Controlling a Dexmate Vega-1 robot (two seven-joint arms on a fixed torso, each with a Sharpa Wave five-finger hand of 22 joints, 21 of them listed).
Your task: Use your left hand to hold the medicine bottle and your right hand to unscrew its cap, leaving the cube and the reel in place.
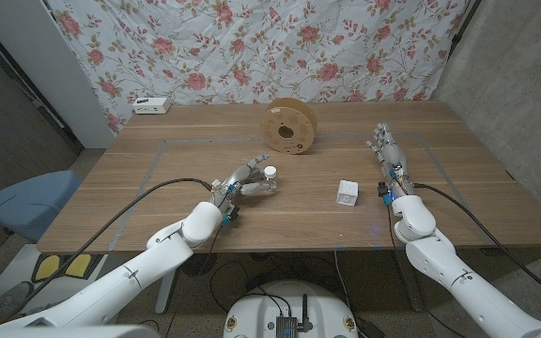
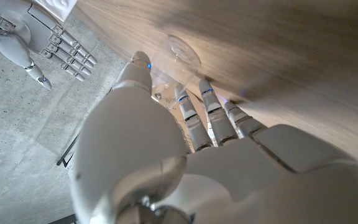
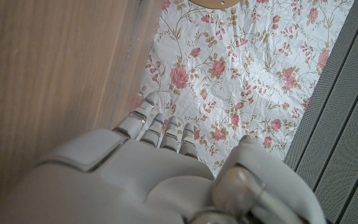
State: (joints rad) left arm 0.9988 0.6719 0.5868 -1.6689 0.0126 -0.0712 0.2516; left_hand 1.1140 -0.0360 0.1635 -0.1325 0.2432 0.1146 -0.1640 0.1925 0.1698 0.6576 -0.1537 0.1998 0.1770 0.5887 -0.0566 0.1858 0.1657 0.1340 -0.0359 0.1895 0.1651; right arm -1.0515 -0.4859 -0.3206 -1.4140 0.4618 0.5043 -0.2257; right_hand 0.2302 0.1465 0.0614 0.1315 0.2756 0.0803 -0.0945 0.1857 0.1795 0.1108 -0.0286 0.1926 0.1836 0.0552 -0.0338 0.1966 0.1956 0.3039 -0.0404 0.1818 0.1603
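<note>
My left hand wraps bottle at table middle, grip loose-looking (bottle clear, light). My right hand released, fingers straight, well apart. Risk: bottle spins under cap twist; reach clips cube; reel safe behind.
</note>
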